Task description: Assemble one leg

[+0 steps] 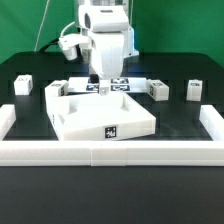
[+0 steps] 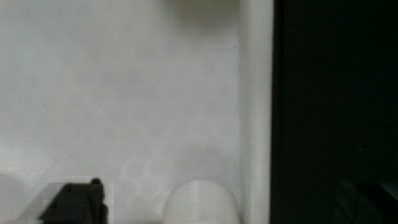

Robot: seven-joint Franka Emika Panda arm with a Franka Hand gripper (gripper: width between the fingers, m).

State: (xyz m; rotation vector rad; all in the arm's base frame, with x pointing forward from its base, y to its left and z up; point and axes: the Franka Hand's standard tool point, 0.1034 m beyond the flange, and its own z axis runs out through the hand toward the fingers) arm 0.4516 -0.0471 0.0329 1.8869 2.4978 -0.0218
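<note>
White rail (image 1: pixel 110 152) fronts the tray (image 1: pixel 70 118); gripper (image 1: pixel 96 78) behind it, finger spread unclear; leg (image 1: pixel 157 89) beside the tray seems light, rigid: pinch its flat sides.

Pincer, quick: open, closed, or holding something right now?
Pincer: cannot be told; its tips sit low by the white tray-like part, and the blurred wrist view shows no clear grasp.

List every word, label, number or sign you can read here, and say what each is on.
No readable words, brands or numbers in either view.
The tray: a black-and-white square tag on its front wall, pattern only, no letters.
The leg at the exterior view's far left and the leg at its far right: dark marks too small to read.
Wrist view: blurred, no text.
</note>
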